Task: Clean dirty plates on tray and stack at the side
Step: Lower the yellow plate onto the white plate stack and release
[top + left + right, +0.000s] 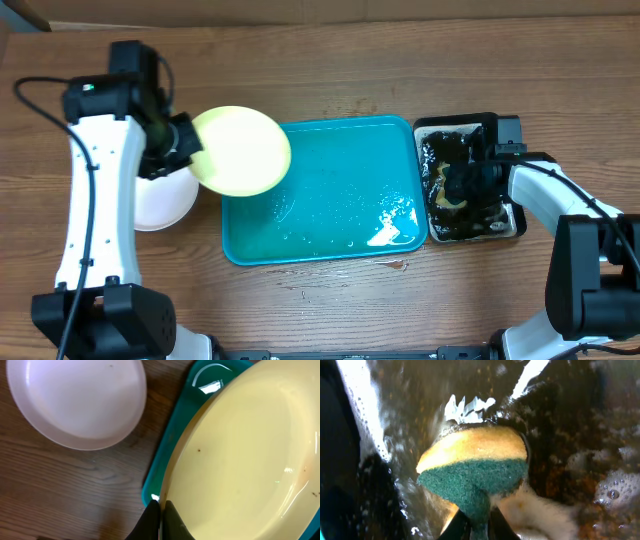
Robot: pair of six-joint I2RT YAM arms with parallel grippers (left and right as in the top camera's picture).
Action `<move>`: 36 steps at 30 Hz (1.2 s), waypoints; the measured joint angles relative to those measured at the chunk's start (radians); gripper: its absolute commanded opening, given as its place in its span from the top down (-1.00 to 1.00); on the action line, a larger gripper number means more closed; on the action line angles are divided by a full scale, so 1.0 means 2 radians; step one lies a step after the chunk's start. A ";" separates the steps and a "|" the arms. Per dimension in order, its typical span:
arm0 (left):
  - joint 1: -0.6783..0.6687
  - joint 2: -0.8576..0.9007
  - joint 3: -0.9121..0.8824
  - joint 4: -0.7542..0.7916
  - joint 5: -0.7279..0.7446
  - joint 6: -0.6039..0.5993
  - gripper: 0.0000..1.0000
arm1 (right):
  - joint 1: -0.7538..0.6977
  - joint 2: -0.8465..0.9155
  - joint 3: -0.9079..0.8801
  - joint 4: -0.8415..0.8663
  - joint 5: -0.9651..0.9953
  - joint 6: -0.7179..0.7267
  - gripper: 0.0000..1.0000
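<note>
Yellow-green plate [240, 150] held above the left edge of the turquoise tray [320, 258].
Left arm [95, 190] extends far, wrist turned right, left fingers [150, 524] clenched on the plate's rim; white plate [160, 205] lies left on the surface [400, 60]. Right arm [545, 190] bends over the black tray [517, 228], right fingers [454, 532] grasping the sponge [475, 470].

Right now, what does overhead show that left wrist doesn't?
Overhead only: narrow black plastic tray of foamy brown water, right end effector over it. Left wrist only: dark specks on the pale yellow-green round plate. Both: that plate, left end effector shut on its rim, white round plate, turquoise rectangular plastic tray, wooden table.
</note>
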 measured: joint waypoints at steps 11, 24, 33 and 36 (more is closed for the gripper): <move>0.102 0.000 -0.003 0.002 -0.016 0.010 0.92 | 0.000 -0.009 0.151 -0.171 -0.003 -0.007 0.81; 0.227 0.000 -0.161 0.150 -0.019 0.010 0.91 | 0.000 -0.055 0.173 -0.233 -0.003 -0.028 0.81; 0.231 0.000 -0.208 0.205 -0.013 0.010 -0.45 | 0.000 -0.055 0.173 -0.242 -0.003 -0.033 0.79; 0.231 0.000 -0.208 0.204 0.002 0.009 -0.58 | 0.000 -0.055 0.173 -0.243 -0.003 -0.033 0.78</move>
